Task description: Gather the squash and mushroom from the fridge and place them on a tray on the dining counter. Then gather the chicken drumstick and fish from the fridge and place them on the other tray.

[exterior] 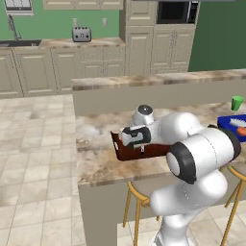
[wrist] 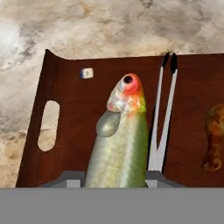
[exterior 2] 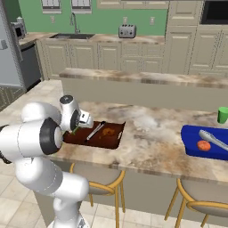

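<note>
Closest to your hand camera, the fish (wrist: 120, 144) runs up the middle of the frame, head with its red eye pointing away from you, its tail end dropping between the finger tips. Your gripper (wrist: 114, 180) is partly closed around that fish; the jaws stand narrow with the body filling the gap, so you have hold of it.

Going by size, you have the dining counter (exterior 2: 151, 129) stretching across both base views, its marbled top carrying everything else. On it, the other tray (wrist: 65, 100), dark reddish-brown with a handle slot at its end, sits directly under your hand; in the right base view your gripper (exterior 2: 76, 129) hangs over that tray's (exterior 2: 113, 138) near-left end. Well apart, toward the counter's right end, you see the blue tray (exterior 2: 191, 144) holding a pale long item and an orange one. A green cup (exterior 2: 222, 115) stands just beyond it.

Inside the brown tray, metal tongs (wrist: 162, 118) lie just beside the fish, a chicken drumstick (wrist: 215, 140) lies at the far side, and a tiny white cube (wrist: 87, 73) rests on the tray floor.
</note>
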